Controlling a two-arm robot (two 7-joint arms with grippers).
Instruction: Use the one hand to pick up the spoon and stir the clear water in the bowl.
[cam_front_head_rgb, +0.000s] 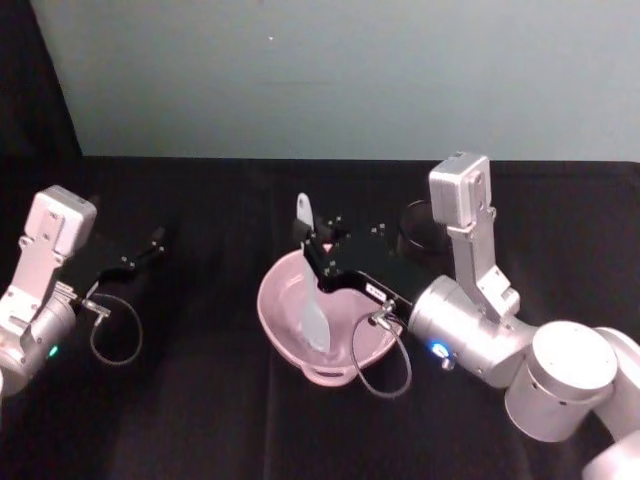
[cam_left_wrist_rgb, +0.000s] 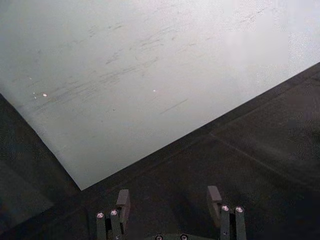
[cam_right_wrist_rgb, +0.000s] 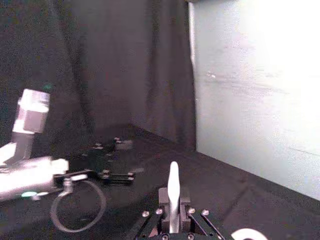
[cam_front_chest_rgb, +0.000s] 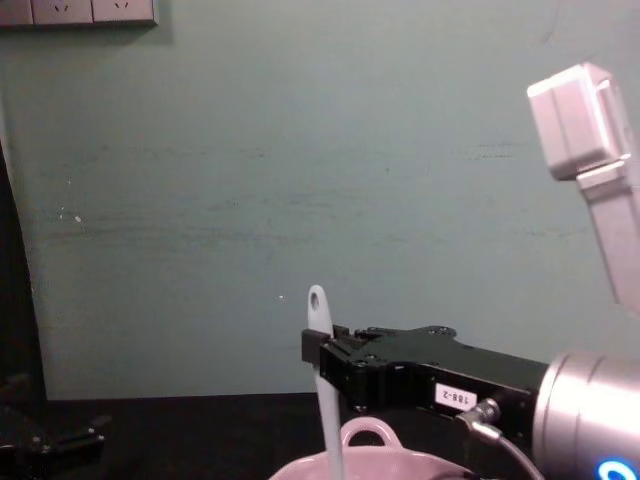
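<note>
Black right hand (cam_front_chest_rgb: 318, 362) reaching in from the right edge, clamped on the upright white spoon (cam_front_chest_rgb: 329, 425), holed handle end above the grip, shaft dropping into the pale pink bowl (cam_front_chest_rgb: 390, 466), loop handle at its rim, left hand (cam_front_chest_rgb: 58, 441) low at far left over the dark bench (cam_front_chest_rgb: 200, 432).

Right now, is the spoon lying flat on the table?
No, the right tool holds the spoon upright, its scoop inside the bowl.

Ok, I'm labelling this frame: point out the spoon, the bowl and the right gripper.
spoon (cam_front_head_rgb: 314, 320), head view, on its scoop inside the bowl.
bowl (cam_front_head_rgb: 277, 305), head view, on its left wall.
right gripper (cam_front_chest_rgb: 321, 358), chest view, between the fingertips clamping the spoon's handle.
</note>
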